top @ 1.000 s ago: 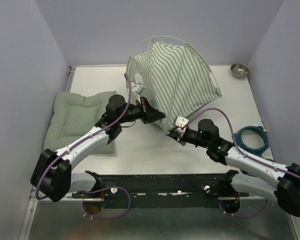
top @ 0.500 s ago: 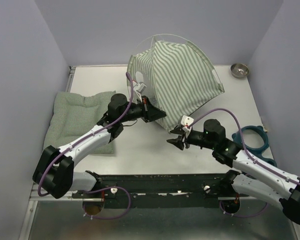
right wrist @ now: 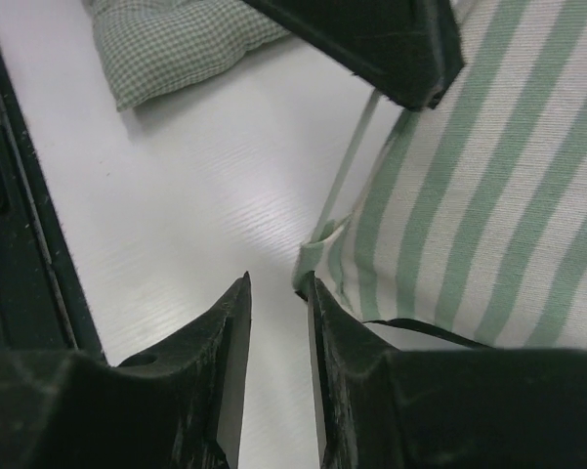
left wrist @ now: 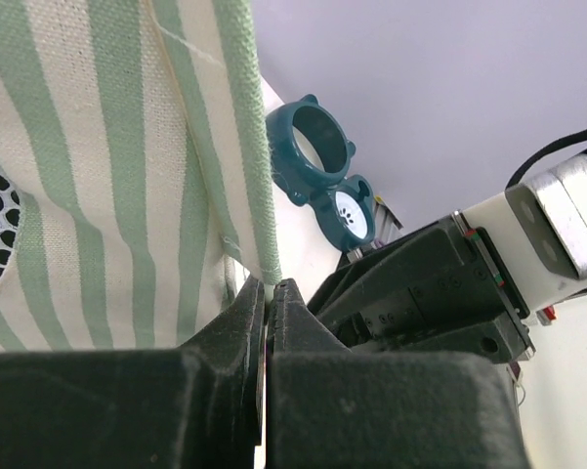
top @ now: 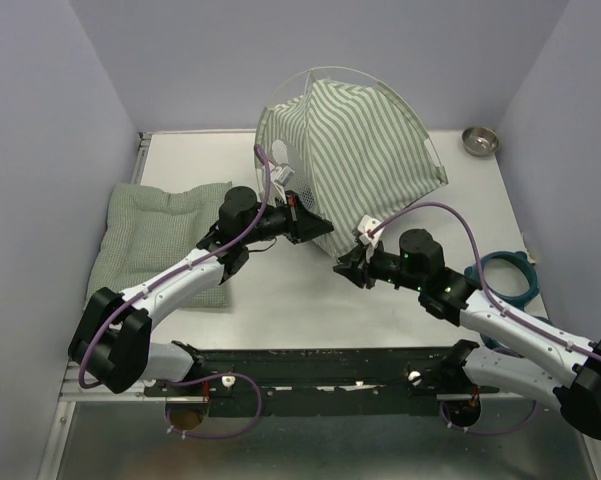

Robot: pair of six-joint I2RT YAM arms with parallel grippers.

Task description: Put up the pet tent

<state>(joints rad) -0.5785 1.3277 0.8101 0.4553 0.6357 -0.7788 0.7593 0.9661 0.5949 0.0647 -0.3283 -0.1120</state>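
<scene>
Fabric tent of green-and-white stripes (top: 365,150) stands domed at the back middle of the flat white table (top: 280,295). The left gripper (top: 323,225) pinches its lower near hem (jaws pressed together on the cloth). The right gripper (top: 343,268) sits just beside the tent's near corner, jaws narrowly parted, gripping nothing.

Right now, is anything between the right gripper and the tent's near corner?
Nothing visible. The right gripper, jaws slightly apart, sits right at a corner of the pet tent, over bare table. The left gripper pinches the tent's edge farther along, off that path.
</scene>
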